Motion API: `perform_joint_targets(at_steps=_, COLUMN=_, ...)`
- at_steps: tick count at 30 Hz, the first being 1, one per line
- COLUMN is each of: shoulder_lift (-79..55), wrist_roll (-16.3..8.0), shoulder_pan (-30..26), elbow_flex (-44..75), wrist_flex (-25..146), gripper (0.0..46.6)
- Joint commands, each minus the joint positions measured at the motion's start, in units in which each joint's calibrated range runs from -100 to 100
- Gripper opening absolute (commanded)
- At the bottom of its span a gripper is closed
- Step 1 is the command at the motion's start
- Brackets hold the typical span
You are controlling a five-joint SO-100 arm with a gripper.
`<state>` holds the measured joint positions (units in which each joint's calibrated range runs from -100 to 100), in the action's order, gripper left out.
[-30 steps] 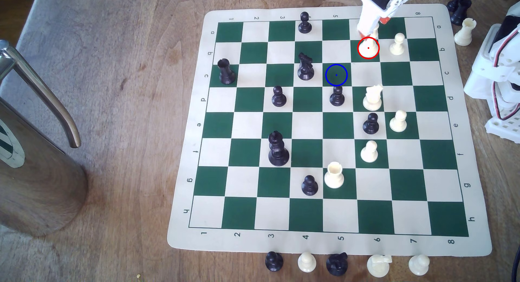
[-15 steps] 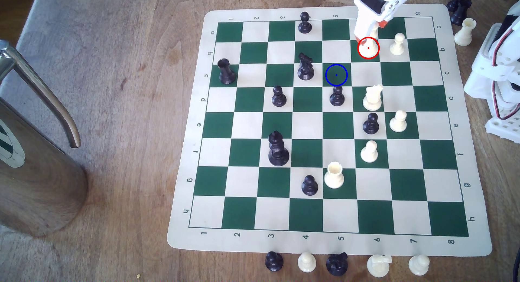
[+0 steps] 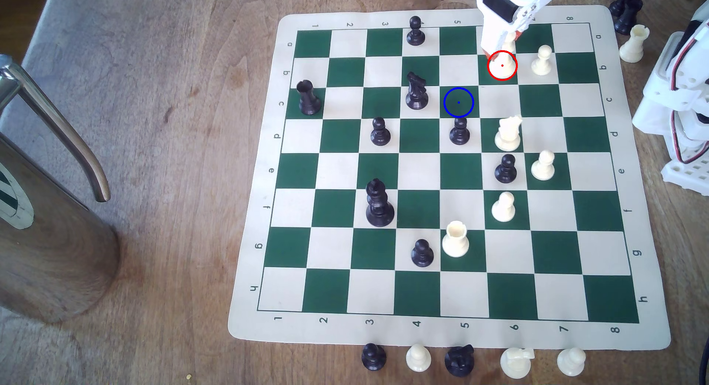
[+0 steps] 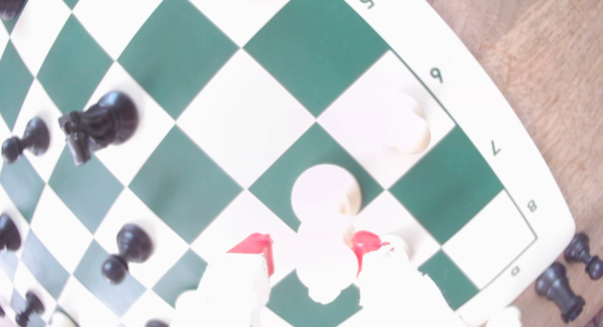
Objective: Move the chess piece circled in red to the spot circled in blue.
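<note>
Wooden table carries the board. End effector straddles the white piece, red tips parted, one either side, not yet clamped. It stands diagonally adjacent to the blue spot. An off-centre squeeze could topple it toward the pawn.

The gripper hangs over the upper part of the white piece circled in red, which stands on a green square of the chessboard. The blue-ringed square lies diagonally adjacent, toward the exterior view's lower left.
</note>
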<state>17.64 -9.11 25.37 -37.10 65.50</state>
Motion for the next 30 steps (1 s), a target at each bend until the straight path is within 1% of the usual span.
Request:
perform_joint_targets(at_steps=1, shoulder_lift=0.8, wrist_roll=0.1, shoulder_pan=0.2, elbow_flex=2.7, wrist_flex=0.3, gripper=10.1)
perform_joint_targets(at_steps=4, shoulder_lift=1.0, wrist_roll=0.1, shoulder_pan=0.1, elbow_flex=2.7, wrist_flex=0.3, gripper=4.6)
perform_joint_targets(at_steps=5, shoulder_lift=1.0, wrist_roll=0.1, shoulder_pan=0.1, elbow_flex=2.7, wrist_flex=0.3, gripper=1.9)
perform_joint_targets(at_steps=7, shoulder_lift=1.0, wrist_roll=0.1, shoulder_pan=0.1, elbow_flex=2.7, wrist_flex=0.3, gripper=0.4)
perform_joint_targets(at_steps=13, shoulder_lift=2.7, wrist_roll=0.2, shoulder_pan=0.2, elbow_flex=3.4, wrist_flex=1.0, gripper=0.4)
perform_joint_targets(at_steps=15, shoulder_lift=5.8, wrist_roll=0.2, shoulder_pan=0.2, elbow_flex=5.7, wrist_flex=4.5, gripper=0.4)
perform_joint_targets(at_steps=20, shoulder_lift=11.9, wrist_roll=0.0, shoulder_pan=-2.4, elbow_flex=16.0, wrist_flex=15.6, gripper=0.4)
perform_joint_targets(at_steps=22, shoulder_lift=12.5, wrist_roll=-0.3, shoulder_pan=-3.9, elbow_flex=18.7, wrist_flex=18.1, gripper=0.4)
perform_joint_targets(at_steps=23, shoulder_lift=12.9, wrist_roll=-1.0, shoulder_pan=-6.2, elbow_flex=20.5, wrist_flex=19.7, gripper=0.4)
perform_joint_targets(at_steps=26, shoulder_lift=12.9, wrist_roll=-2.3, shoulder_pan=-10.6, elbow_flex=21.0, wrist_flex=20.1, gripper=0.4)
perform_joint_targets(at_steps=27, shoulder_lift=11.6, wrist_roll=-3.3, shoulder_pan=-13.1, elbow_flex=21.0, wrist_flex=19.4, gripper=0.4)
perform_joint_targets(at_steps=30, shoulder_lift=8.3, wrist_roll=-4.5, shoulder_pan=-15.9, elbow_flex=21.0, wrist_flex=16.9, gripper=0.4)
